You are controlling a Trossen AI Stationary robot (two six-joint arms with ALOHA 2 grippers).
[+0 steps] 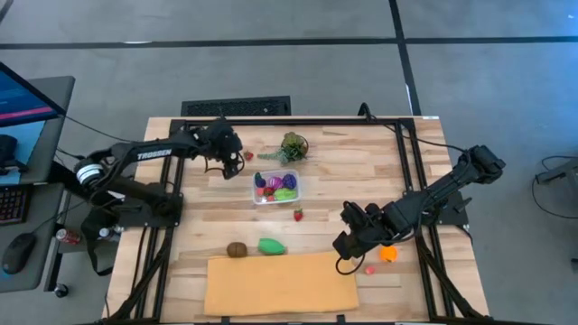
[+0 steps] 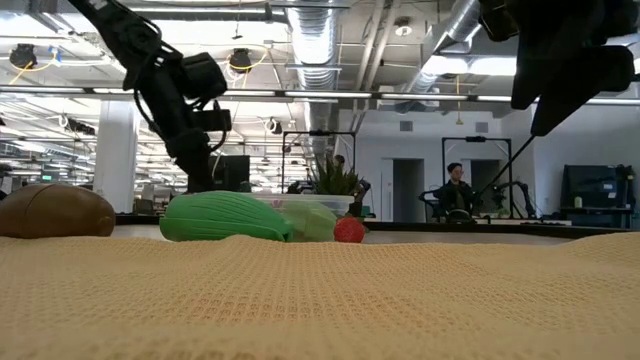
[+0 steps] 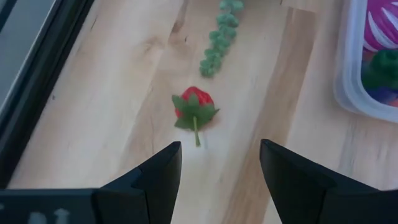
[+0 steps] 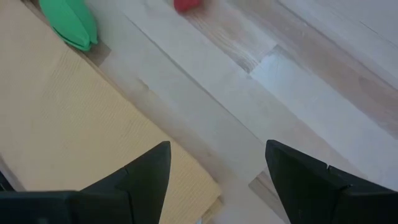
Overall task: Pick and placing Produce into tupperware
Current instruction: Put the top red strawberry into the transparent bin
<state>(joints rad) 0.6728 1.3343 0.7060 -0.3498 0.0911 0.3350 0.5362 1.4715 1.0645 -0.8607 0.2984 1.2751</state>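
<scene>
The clear tupperware stands mid-table with several coloured produce pieces inside. A red strawberry lies on the wood just ahead of my left gripper, which hovers open above it, left of the tub. My right gripper is open over bare wood at the tan sheet's right corner, holding nothing. Loose produce: a second strawberry, a green piece and a brown piece at the sheet's far edge, and an orange piece and a small red piece by the right arm.
A bushy green leafy bunch lies behind the tub, one strand reaching toward the strawberry. A big flat tan sheet covers the near middle of the table. A black frame runs along the table's sides.
</scene>
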